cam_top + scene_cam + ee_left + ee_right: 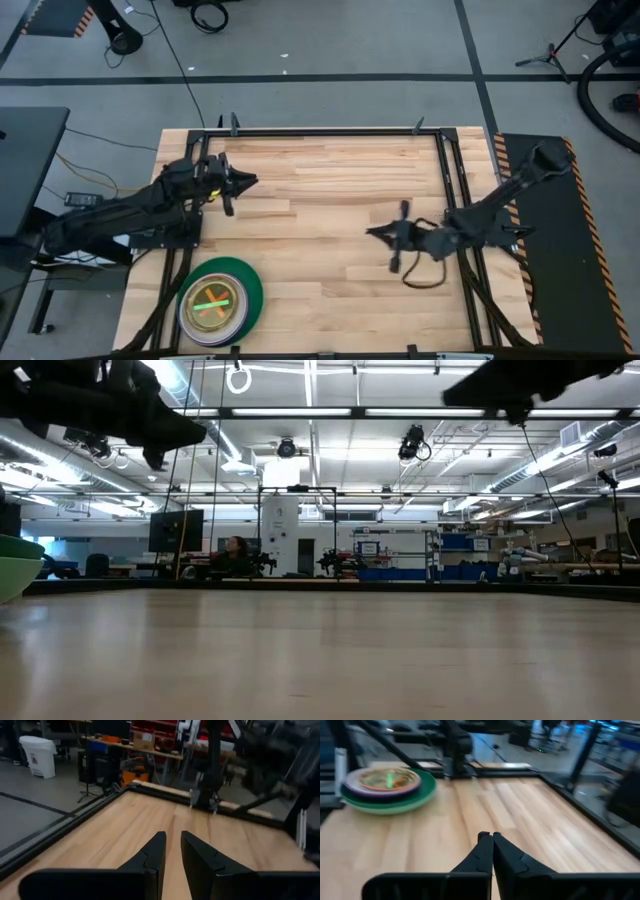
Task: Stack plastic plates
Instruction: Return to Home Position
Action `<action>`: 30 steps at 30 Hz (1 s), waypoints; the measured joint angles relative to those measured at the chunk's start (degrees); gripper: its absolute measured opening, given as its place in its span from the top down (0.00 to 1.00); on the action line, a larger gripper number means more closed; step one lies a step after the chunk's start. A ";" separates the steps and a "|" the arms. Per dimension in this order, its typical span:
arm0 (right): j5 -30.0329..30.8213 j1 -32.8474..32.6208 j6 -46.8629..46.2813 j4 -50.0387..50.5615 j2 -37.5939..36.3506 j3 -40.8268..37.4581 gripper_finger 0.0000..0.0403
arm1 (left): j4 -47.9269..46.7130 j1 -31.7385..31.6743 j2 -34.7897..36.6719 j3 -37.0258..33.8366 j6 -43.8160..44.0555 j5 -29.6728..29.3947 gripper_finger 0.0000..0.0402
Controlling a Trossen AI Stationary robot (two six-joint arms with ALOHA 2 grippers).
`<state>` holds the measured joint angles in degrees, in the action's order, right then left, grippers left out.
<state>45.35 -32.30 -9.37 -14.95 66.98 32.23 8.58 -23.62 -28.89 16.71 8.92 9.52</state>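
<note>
The plastic plates stand in one stack [218,300] at the table's near left corner. A large dark green plate is at the bottom; white and purple rims and a translucent small plate with orange and lime show on top. The right wrist view shows the stack [387,787], and the low view shows its edge [15,565]. My left gripper [245,182] hovers over the far left part of the table, its fingers a narrow gap apart [172,840], holding nothing. My right gripper [375,232] hovers right of the table's middle, shut and holding nothing [491,837].
A black frame rail [330,132] runs along the table's far edge, with more rail down both sides. A cable loop [425,280] hangs by the right arm. Bare wood [320,210] lies between the two grippers. A person [237,550] sits far off in the room.
</note>
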 joint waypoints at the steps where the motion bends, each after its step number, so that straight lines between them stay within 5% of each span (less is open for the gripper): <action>1: 2.88 -1.73 -2.06 4.39 -2.51 0.00 0.96 | -1.35 -0.01 0.95 0.00 -0.79 -0.02 0.84; 6: 15.80 -12.13 -13.08 24.50 -16.55 -2.55 0.98 | -4.34 -0.08 6.43 0.00 -2.67 -0.28 0.84; 9: 16.66 -17.34 -29.37 37.38 -26.98 -6.62 0.98 | -5.55 -0.08 9.63 0.00 -3.60 -0.30 0.84; 14: 16.61 -25.48 -44.44 35.33 -41.89 -21.45 0.98 | -5.06 -0.06 14.87 -2.37 -3.53 -0.30 0.84; 16: 19.77 -28.16 -41.12 24.69 -46.01 -28.63 0.98 | -3.32 -0.06 17.35 -5.47 -2.68 0.28 0.84; 18: 21.30 -30.23 -27.25 8.71 -46.04 -31.90 0.98 | -0.61 -0.06 20.01 -9.79 -1.49 1.38 0.84; 21: 23.02 -32.19 -15.44 0.75 -44.55 -31.86 0.99 | -0.33 -0.06 23.67 -16.26 0.11 2.25 0.84; 30: 28.56 -35.37 -8.99 -1.09 -42.31 -31.89 0.98 | -1.74 1.05 24.92 -16.24 -1.07 5.14 0.84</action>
<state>73.91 -67.67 -18.36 -16.04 24.67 0.34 6.84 -22.57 -3.97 0.47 7.85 14.66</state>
